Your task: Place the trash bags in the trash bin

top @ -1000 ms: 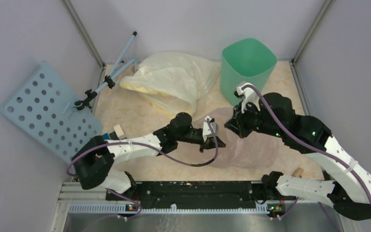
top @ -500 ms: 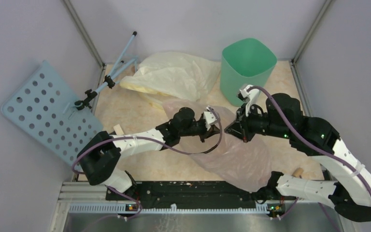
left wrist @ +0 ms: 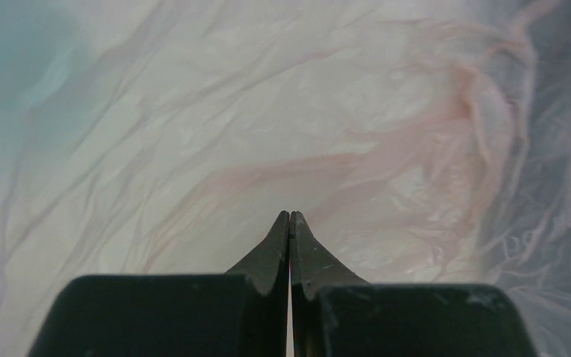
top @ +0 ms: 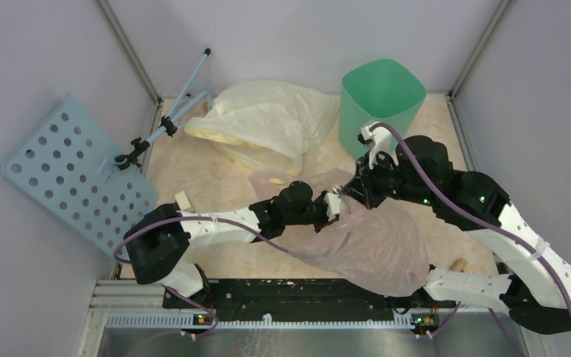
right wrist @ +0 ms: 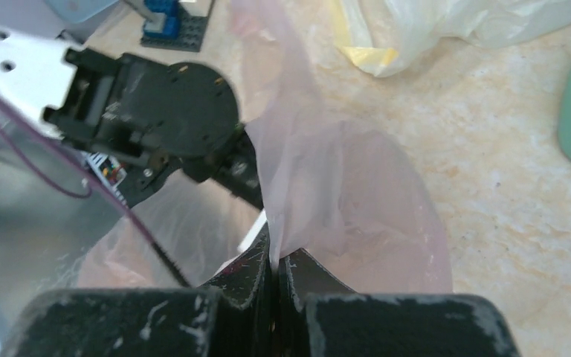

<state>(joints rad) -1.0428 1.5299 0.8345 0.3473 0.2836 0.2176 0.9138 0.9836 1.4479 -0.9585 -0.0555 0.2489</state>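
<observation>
Top external: the right fingers clamp the pink bag (top: 372,242) near the bin (top: 381,104).

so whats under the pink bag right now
The pink bag hangs lifted from the right claw. Marbled tabletop shows faintly through it; anything beneath its bunched lower folds is hidden.
</observation>
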